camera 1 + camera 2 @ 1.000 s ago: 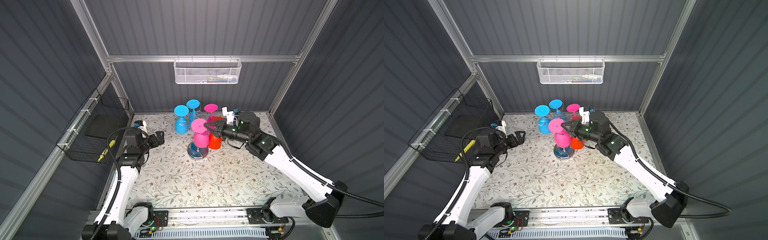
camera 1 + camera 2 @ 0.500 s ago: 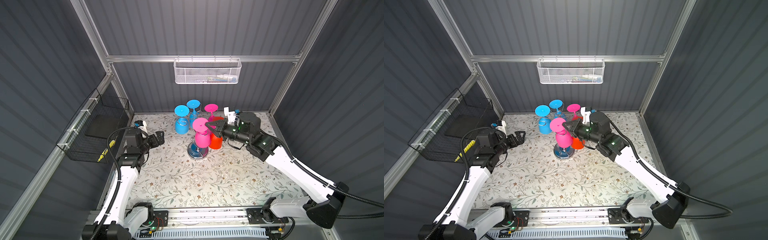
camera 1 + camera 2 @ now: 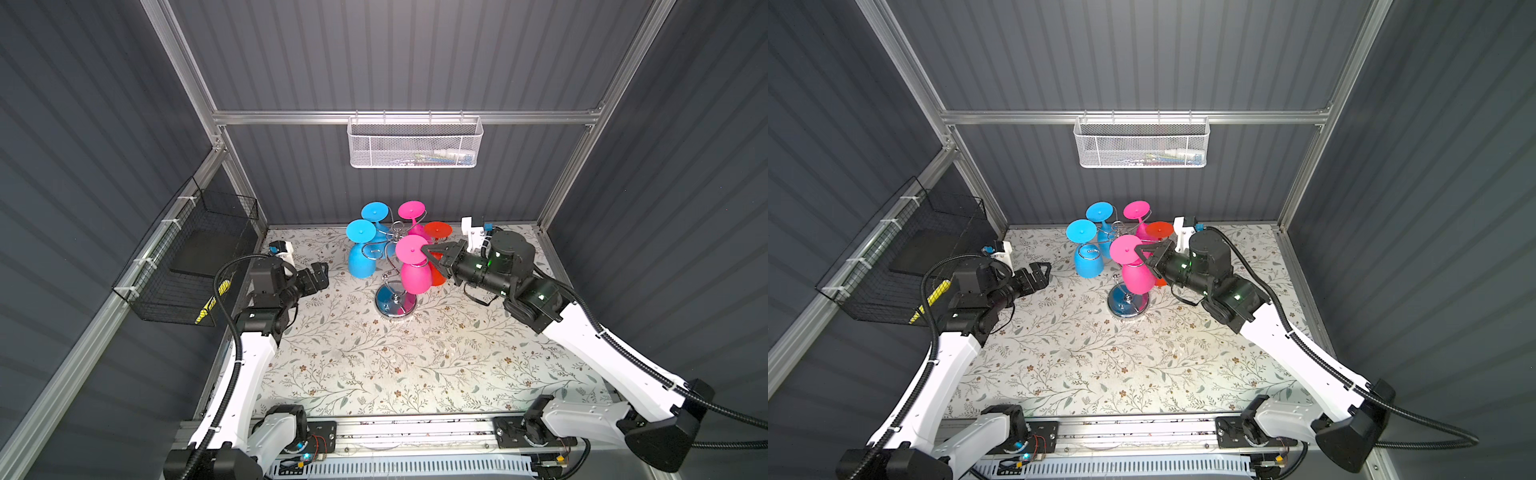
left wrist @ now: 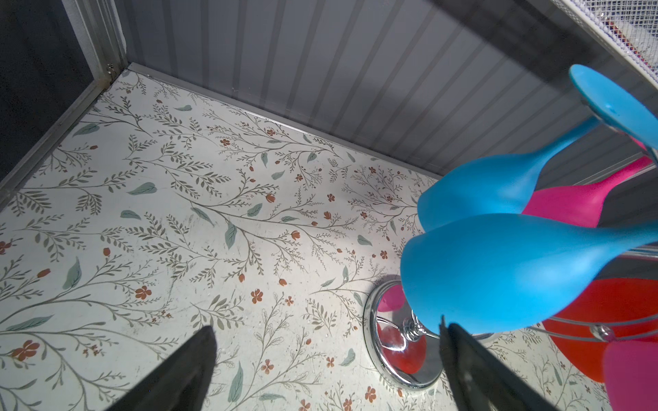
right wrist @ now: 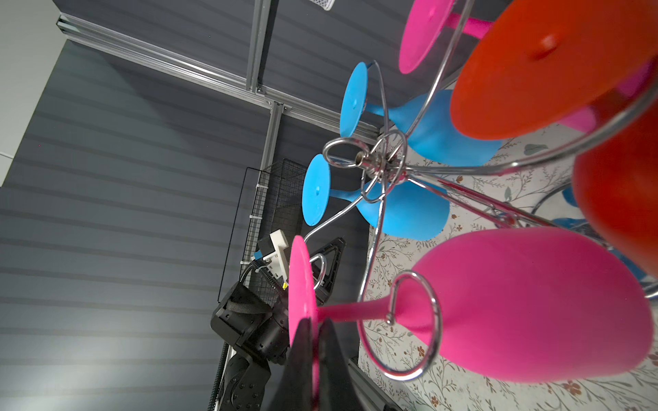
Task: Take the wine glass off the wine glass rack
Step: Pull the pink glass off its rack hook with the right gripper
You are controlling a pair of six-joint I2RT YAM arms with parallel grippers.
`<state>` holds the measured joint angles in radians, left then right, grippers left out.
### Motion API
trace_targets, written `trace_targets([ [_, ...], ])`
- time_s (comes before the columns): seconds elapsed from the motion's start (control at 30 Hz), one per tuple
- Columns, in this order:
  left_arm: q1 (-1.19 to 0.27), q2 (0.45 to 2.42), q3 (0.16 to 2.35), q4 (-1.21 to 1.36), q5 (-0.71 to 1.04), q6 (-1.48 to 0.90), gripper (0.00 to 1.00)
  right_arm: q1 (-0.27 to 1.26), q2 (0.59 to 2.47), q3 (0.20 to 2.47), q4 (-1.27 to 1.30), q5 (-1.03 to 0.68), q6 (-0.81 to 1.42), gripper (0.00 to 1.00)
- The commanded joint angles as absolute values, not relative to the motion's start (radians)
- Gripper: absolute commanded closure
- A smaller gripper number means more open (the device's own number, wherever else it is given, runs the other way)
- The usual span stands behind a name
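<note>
5 glasses hang on your wine glass rack [image 3: 395, 266].
Your right gripper [image 3: 428, 250] pinches the near pink wine glass [image 3: 413, 266] by its foot; left gripper [image 3: 318, 274], jaws apart, waits well beside the rack.

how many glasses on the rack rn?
5, all hanging upside down on the wine glass rack: two blue on its left, back pink glass, red glass on the right, front pink glass, foot pinched by the right gripper. None seems hidden.
</note>
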<state>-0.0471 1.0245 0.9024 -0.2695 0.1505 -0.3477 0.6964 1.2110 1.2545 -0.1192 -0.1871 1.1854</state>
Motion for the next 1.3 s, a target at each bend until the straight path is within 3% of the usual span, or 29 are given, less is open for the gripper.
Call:
trace_targets([
  [0.0,-0.052,1.017,0.934,-0.278,0.159,-0.334,0.0,0.693,1.202,1.245,-0.074,-0.146,1.173,1.0],
  [1.27,-0.052,1.035,0.935,-0.285,0.161,-0.336,0.0,0.646,1.267,1.266,-0.02,-0.115,1.177,1.0],
])
